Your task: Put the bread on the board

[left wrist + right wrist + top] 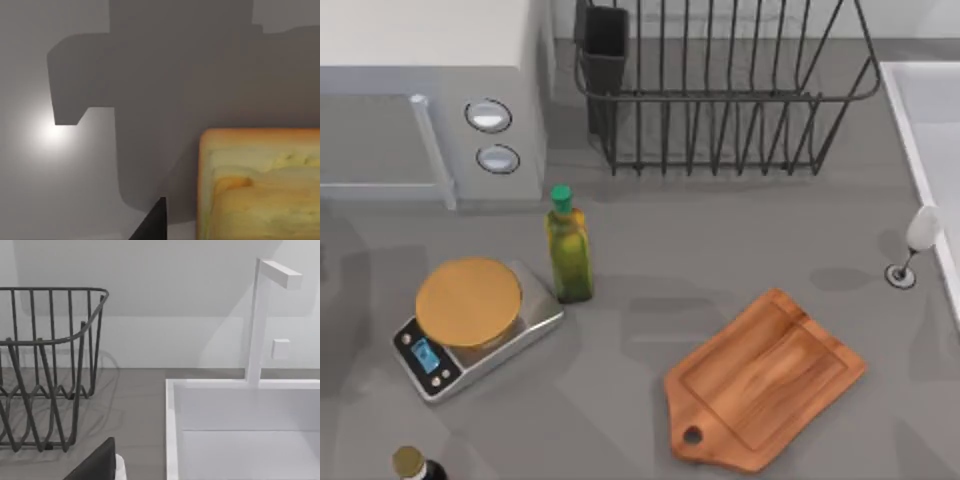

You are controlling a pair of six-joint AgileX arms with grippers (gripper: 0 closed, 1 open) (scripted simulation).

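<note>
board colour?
Reddish-brown wood, the board has a grooved border and a holed handle; it shows best in the top view.

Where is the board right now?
In the top view, the board lies flat on the table's right side, front, its handle toward the near edge, right of the oil bottle and scale.

Even, bright, diffuse light across the counter (650,250). I see soft shadows right of the oil bottle (569,247) and beneath the wire rack (720,90). Left wrist view: round glare spot, broad blocky shadow, bread (260,185) blurred close-up.
</note>
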